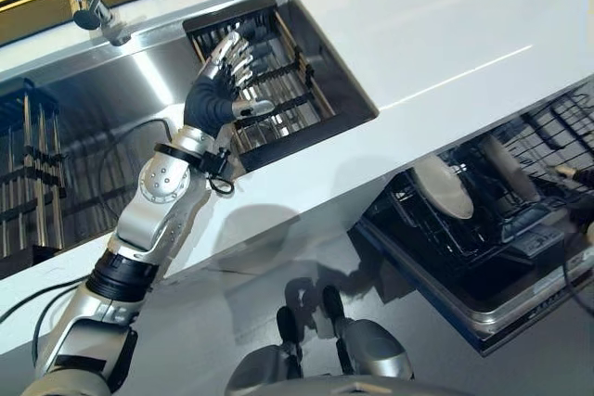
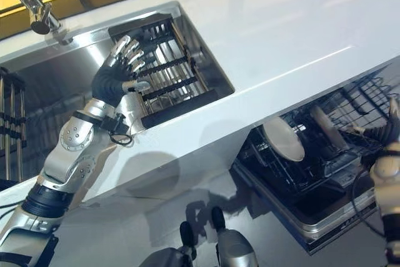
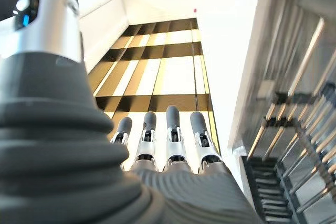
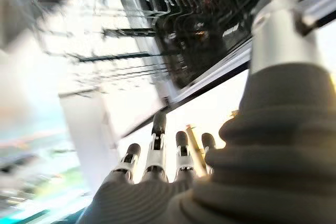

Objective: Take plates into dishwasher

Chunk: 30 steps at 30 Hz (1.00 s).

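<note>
Left hand (image 1: 221,81) raised over the black drying rack (image 1: 278,90) set in the steel sink (image 1: 121,136), fingers straight and spread, holding nothing. The rack slots near the hand show no plate. Faucet (image 1: 88,2) at the far edge of the sink. White surface (image 1: 445,34) runs beside the sink. Dishwasher (image 1: 492,229) open beneath it, lower rack pulled out; two plates (image 1: 444,187) stand upright in its tines. Right hand (image 2: 390,129) at the far right edge by the dishwasher rack, fingers straight and relaxed in its wrist view, empty.
</note>
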{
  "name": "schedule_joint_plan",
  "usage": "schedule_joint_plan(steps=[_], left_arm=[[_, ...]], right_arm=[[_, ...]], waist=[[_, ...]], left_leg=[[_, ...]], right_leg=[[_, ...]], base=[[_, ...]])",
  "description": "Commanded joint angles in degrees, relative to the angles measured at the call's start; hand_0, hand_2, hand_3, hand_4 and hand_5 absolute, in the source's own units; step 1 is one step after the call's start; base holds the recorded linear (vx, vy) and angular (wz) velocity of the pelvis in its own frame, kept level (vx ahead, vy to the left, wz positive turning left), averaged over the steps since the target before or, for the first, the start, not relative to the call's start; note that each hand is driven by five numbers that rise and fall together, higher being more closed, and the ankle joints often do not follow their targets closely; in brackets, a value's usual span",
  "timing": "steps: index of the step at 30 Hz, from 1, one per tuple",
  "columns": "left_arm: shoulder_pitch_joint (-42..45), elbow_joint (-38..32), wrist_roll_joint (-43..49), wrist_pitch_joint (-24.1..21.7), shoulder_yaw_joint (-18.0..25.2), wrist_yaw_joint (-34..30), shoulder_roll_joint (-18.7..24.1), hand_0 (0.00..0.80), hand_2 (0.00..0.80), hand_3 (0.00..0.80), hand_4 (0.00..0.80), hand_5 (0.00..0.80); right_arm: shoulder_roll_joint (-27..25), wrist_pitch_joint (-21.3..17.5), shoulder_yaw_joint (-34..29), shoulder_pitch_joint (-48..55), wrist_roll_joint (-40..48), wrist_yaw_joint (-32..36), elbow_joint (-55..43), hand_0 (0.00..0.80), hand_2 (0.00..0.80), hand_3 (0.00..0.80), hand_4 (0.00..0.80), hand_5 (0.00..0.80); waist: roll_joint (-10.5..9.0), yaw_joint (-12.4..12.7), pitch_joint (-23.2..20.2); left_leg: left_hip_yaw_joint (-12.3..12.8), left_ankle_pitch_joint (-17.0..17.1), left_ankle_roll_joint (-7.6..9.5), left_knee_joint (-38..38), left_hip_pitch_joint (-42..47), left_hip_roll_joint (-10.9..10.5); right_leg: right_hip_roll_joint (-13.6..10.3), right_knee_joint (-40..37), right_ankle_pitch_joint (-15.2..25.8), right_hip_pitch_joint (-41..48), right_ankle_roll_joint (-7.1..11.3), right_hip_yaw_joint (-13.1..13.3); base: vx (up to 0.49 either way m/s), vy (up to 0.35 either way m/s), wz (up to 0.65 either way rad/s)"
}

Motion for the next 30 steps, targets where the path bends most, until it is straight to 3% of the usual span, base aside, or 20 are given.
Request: schedule_joint_plan(steps=[1, 6, 12, 14, 15, 18, 19, 21, 24, 30], left_arm=[[0.7, 1.4, 3.8, -1.4, 2.3, 1.6, -3.9, 0.0, 0.0, 0.0, 0.0, 0.0], [3.2, 0.3, 3.5, -0.5, 4.2, 1.2, -5.2, 0.0, 0.0, 0.0, 0.0, 0.0], [4.6, -1.3, 2.6, 3.0, 5.3, -0.1, -5.7, 0.0, 0.0, 0.0, 0.0, 0.0], [4.8, -1.6, 2.3, 3.9, 5.3, -0.4, -5.6, 0.0, 0.0, 0.0, 0.0, 0.0], [5.2, -1.5, 2.2, 4.3, 5.6, -0.2, -5.8, 0.0, 0.0, 0.0, 0.0, 0.0], [7.6, -2.1, 2.6, 4.8, 7.3, 2.1, -6.9, 0.0, 0.0, 0.0, 0.0, 0.0], [8.3, -2.6, 2.3, 4.5, 7.2, 3.4, -6.9, 0.0, 0.0, 0.0, 0.0, 0.0], [8.4, -2.3, 1.2, 3.5, 6.6, 4.2, -7.1, 0.0, 0.0, 0.0, 0.0, 0.0], [7.7, -1.8, -1.6, 3.7, 5.7, 3.5, -7.8, 0.0, 0.0, 0.0, 0.0, 0.0], [6.4, -0.9, -2.9, 2.5, 4.8, 1.3, -8.1, 0.0, 0.0, 0.0, 0.0, 0.0]], right_arm=[[0.1, 0.5, -4.0, 5.1, 1.4, -10.5, -0.9, 0.0, 0.0, 0.0, 0.0, 0.0], [5.3, 0.0, -7.2, 9.6, 2.3, -19.3, 2.8, 0.0, 0.0, 0.0, 0.0, 0.0], [9.7, -1.3, -6.7, 10.3, 12.7, -20.9, 9.0, 0.0, 0.0, 0.0, 0.0, 0.0], [10.9, -1.2, -6.1, 10.6, 14.7, -21.5, 11.5, 0.0, 0.0, 0.0, 0.0, 0.0], [10.8, -1.6, -5.8, 10.4, 14.7, -21.5, 14.1, 0.0, 0.0, 0.0, 0.0, 0.0], [8.9, 0.0, -3.1, 7.4, 9.5, -22.5, 20.3, 0.0, 0.0, 0.0, 0.0, 0.0], [7.3, 1.8, -1.8, 5.7, 8.1, -22.7, 21.8, 0.0, 0.0, 0.0, 0.0, 0.0], [5.2, 3.1, -0.4, 2.9, 10.5, -23.0, 25.6, 0.0, 0.0, 0.0, 0.0, 0.0], [4.0, 1.2, -1.3, 0.7, 13.5, -21.4, 34.6, 0.0, 0.0, 0.0, 0.0, 0.0], [4.8, -3.4, -3.4, 1.3, 22.7, -18.3, 43.1, 0.0, 0.0, 0.0, 0.0, 0.0]], waist=[[1.78, -1.9, -7.6], [2.13, -2.5, -9.6], [2.63, -2.2, -10.3], [2.77, -2.0, -10.2], [2.8, -1.8, -9.9], [3.43, 0.6, -8.7], [4.13, 1.3, -8.3], [5.53, 1.6, -7.1], [7.28, 1.7, -5.6], [6.51, 1.9, -3.3]], left_leg=[[2.2, -6.2, 0.91, 0.4, 1.6, 0.8], [3.6, -6.7, 1.54, 0.4, 4.0, 1.0], [3.8, -7.9, 2.0, 2.2, 5.6, 1.1], [4.2, -8.8, 1.89, 4.7, 5.3, 1.1], [4.6, -9.7, 1.82, 6.4, 5.3, 1.1], [9.2, -12.4, 1.73, 12.8, 5.3, 1.6], [9.6, -14.1, 1.87, 15.5, 5.1, 1.6], [10.1, -15.3, 1.81, 19.3, 3.6, 2.2], [10.4, -17.1, 2.25, 24.6, 2.0, 2.6], [8.8, -23.3, 4.07, 39.9, -4.2, 4.1]], right_leg=[[1.4, 0.8, -4.1, 1.0, 4.93, 1.5], [1.7, 1.4, -4.8, 2.4, 4.76, 2.9], [1.5, 5.6, -7.2, 3.0, 4.61, 3.0], [1.3, 8.5, -8.8, 2.5, 4.41, 1.8], [0.9, 10.4, -9.9, 2.4, 4.41, -0.4], [-2.7, 16.9, -13.2, 1.8, 4.27, -9.7], [-3.7, 18.7, -14.6, 1.4, 4.44, -11.1], [-4.4, 21.6, -15.9, 0.4, 3.89, -11.0], [-5.5, 27.7, -18.5, -0.8, 2.41, -11.0], [-7.2, 41.1, -24.3, -5.7, -0.37, -12.4]], base=[[0.087, 0.15, -0.17], [0.062, 0.116, -0.17], [0.043, 0.07, -0.1], [0.046, 0.028, -0.02], [0.064, 0.0, -0.03], [0.058, 0.024, -0.3], [0.016, 0.064, -1.21], [-0.031, 0.063, -1.26], [-0.031, 0.027, -0.25], [-0.04, -0.079, 0.06]])
